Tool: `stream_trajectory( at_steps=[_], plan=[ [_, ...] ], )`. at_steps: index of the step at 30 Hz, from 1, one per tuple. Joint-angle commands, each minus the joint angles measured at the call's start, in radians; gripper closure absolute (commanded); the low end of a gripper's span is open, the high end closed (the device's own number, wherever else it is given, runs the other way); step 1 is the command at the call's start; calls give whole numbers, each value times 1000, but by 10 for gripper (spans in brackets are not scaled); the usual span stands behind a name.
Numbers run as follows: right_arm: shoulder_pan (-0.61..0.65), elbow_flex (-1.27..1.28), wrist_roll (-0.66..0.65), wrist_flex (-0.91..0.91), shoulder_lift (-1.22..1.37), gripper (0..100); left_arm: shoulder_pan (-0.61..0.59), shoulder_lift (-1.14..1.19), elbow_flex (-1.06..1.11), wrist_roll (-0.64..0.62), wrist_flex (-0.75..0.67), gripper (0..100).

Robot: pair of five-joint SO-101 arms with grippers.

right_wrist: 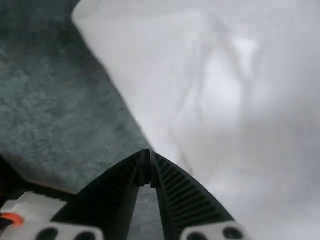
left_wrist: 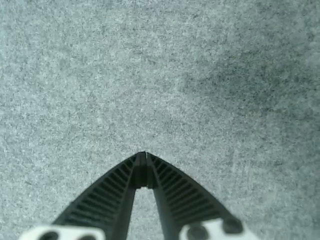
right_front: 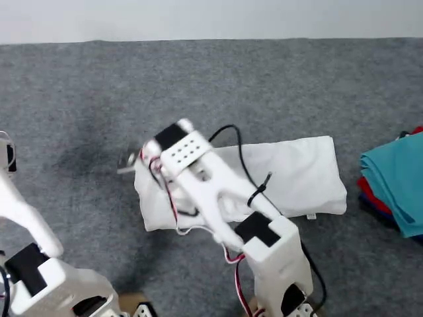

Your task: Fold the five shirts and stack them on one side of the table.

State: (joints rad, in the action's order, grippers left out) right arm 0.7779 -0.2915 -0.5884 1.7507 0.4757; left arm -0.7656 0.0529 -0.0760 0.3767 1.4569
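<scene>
Grey table (right_front: 264,79): white shirt (right_front: 297,172), folded stack (right_front: 396,178).

The high camera sits above the near edge of the table (right_front: 79,86) and looks steeply down and across it to the far edge, wide enough to take in most of the surface. The left wrist camera sits just behind the left gripper (left_wrist: 145,156), facing along its fingers, close over bare table. The right wrist camera looks likewise past the right gripper (right_wrist: 146,152), very near the white shirt (right_wrist: 240,100). That shirt's edge against the grey surface also appears in the high view.
</scene>
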Motion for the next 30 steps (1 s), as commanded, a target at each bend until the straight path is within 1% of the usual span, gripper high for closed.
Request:
stream_trajectory(
  at_steps=[1, 4, 8, 11, 14, 19, 24, 27, 30],
  plan=[
    [16, 49, 31, -21, -76, 989, -5, -49, -4, 6, -11, 996],
    [1, 107, 23, -122, -74, 989, -5, -49, -4, 6, -11, 996],
    [-54, 160, 21, -266, -58, 989, -5, -49, -4, 6, -11, 996],
    [-110, 152, 11, -320, -4, 989, -6, -51, -4, 6, -9, 996],
    [-154, 110, -29, -325, 53, 989, -6, -52, -4, 6, -9, 996],
    [-196, 21, -29, -315, 93, 989, -5, -49, -4, 6, -9, 996],
    [-180, -12, -28, -305, 76, 988, -2, -44, -4, 6, -9, 996],
    [-140, -61, -23, -225, 19, 988, -2, -44, -4, 6, -9, 996],
    [-117, -117, 40, -148, -48, 988, -2, -51, -4, 6, -9, 996]
  ],
)
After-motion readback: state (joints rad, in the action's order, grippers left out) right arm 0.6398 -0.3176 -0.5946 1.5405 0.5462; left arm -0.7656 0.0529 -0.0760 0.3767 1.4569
